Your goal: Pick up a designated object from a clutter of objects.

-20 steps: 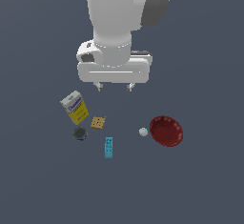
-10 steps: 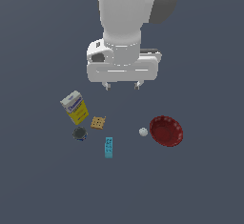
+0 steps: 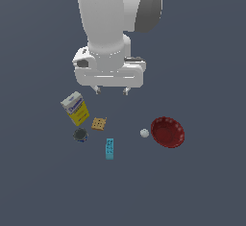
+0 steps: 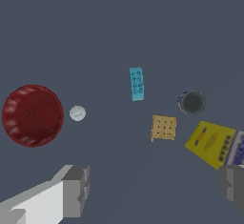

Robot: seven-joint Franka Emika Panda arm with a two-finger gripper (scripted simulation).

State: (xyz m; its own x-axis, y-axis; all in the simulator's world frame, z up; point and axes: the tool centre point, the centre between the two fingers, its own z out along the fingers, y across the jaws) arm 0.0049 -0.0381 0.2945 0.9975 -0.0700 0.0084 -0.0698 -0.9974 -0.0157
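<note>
The yellow-and-white carton box with blue lettering lies on the floor at the exterior view's left; it also shows in the wrist view, partly behind one finger. The tan cracker, dark round can, cyan block, white ball and red bowl lie around it. My gripper hangs open and empty above the clutter, up and to the right of the box. Its fingers stand wide apart in the wrist view.
The objects rest on a plain dark grey floor. In the wrist view the cracker, can, cyan block, ball and bowl are spread apart from one another.
The arm has moved toward the exterior view's left and come lower toward the clutter. The gripper stays open. The objects have not moved.
</note>
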